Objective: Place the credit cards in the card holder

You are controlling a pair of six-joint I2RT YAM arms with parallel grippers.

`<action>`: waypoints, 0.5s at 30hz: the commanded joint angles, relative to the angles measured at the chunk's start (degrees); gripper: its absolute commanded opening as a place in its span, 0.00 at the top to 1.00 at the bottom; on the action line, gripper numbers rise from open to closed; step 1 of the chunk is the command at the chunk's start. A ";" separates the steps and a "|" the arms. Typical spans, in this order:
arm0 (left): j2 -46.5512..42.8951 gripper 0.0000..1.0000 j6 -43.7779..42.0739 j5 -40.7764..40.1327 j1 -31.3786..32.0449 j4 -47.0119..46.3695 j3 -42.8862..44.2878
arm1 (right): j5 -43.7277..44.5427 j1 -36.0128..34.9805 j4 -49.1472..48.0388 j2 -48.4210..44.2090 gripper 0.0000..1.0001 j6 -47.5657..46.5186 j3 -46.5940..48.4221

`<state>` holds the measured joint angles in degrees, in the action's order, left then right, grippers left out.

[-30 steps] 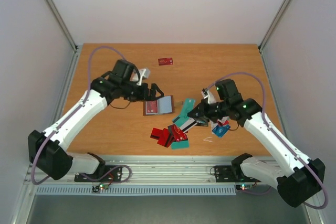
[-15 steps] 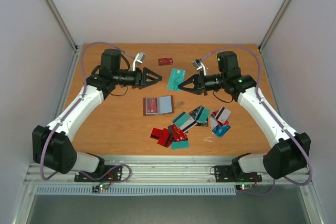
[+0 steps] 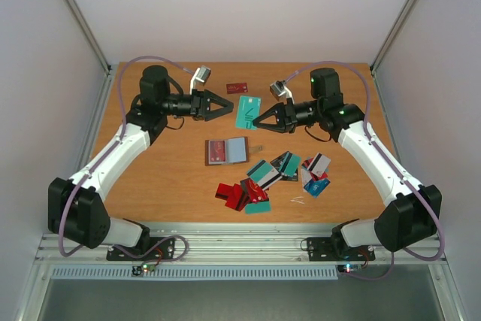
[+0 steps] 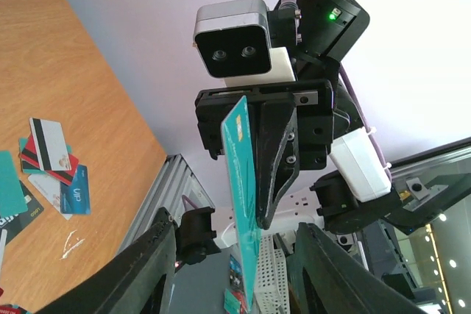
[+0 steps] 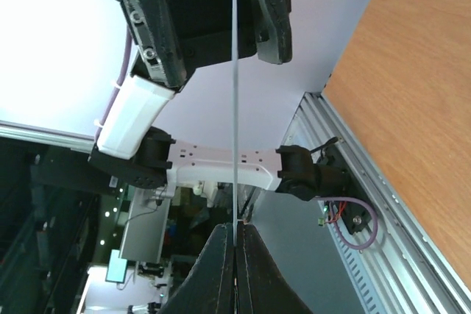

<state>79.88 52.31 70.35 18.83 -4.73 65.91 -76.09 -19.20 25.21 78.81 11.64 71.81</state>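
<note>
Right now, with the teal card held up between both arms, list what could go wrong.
1. The teal card hangs in mid-air, pinched at one edge by the right jaws; releasing before the left jaws grip would drop it.
2. It sits off-centre between the left jaws, so closing may twist it.

Bright, even light from above; both wrist views look into strong backlight.

The top view is sharp, with soft, short shadows of the arms on the desk (image 3: 173, 178). In the left wrist view the wall turns almost pure white at the right, and the left fingers (image 4: 140, 270) are dark and a little soft (they are very near the lens). The right wrist view is burnt out at the upper left; the right fingers (image 5: 210, 277) are blurred, and the teal card (image 5: 234, 71) is only a thin line.
</note>
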 commanded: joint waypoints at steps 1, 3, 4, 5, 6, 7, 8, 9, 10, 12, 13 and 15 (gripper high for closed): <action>0.68 0.54 2.79 2.48 0.06 -5.55 -0.85 | -3.47 0.06 -2.57 -0.41 0.99 1.30 1.16; 1.08 0.56 3.82 2.94 0.45 -7.19 -1.08 | -3.64 -0.07 -2.44 -0.36 0.99 1.18 1.01; 1.26 0.57 4.50 3.22 0.71 -8.27 -1.17 | -3.77 -0.19 -2.30 -0.28 0.99 1.00 1.01; 1.39 0.58 5.71 3.36 1.03 -9.37 -1.34 | -3.72 -0.34 -2.05 -0.24 0.99 0.80 1.11; 1.47 0.59 6.68 3.44 1.30 -10.31 -1.46 | -3.75 -0.52 -2.09 -0.17 0.99 0.76 1.12; 1.64 0.60 7.33 3.49 1.52 -10.90 -1.56 | -3.79 -0.71 -2.17 -0.04 0.99 0.75 1.18; 1.79 0.60 8.00 3.48 1.81 -11.32 -1.53 | -3.73 -0.94 -2.12 0.07 0.99 0.68 1.33; 1.94 0.62 8.27 3.59 2.10 -11.59 -1.38 | -3.77 -1.16 -2.17 0.18 0.99 0.60 1.38; 2.16 0.64 8.60 3.72 2.35 -11.73 -1.21 | -3.79 -1.33 -2.12 0.28 0.99 0.51 1.40; 2.65 0.69 9.05 3.87 2.90 -11.92 -0.93 | -3.79 -1.66 -2.10 0.44 0.99 0.36 1.40; 2.80 0.73 9.19 3.96 3.02 -12.05 -0.88 | -3.75 -1.82 -1.92 0.55 0.99 0.22 1.40; 2.93 0.78 9.67 4.09 3.21 -12.45 -1.00 | -3.64 -2.04 -1.77 0.73 0.99 -0.07 1.40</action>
<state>81.93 60.40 72.82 21.50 -12.56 64.97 -78.32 -20.47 24.38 78.83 12.01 71.83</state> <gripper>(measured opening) 0.266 0.014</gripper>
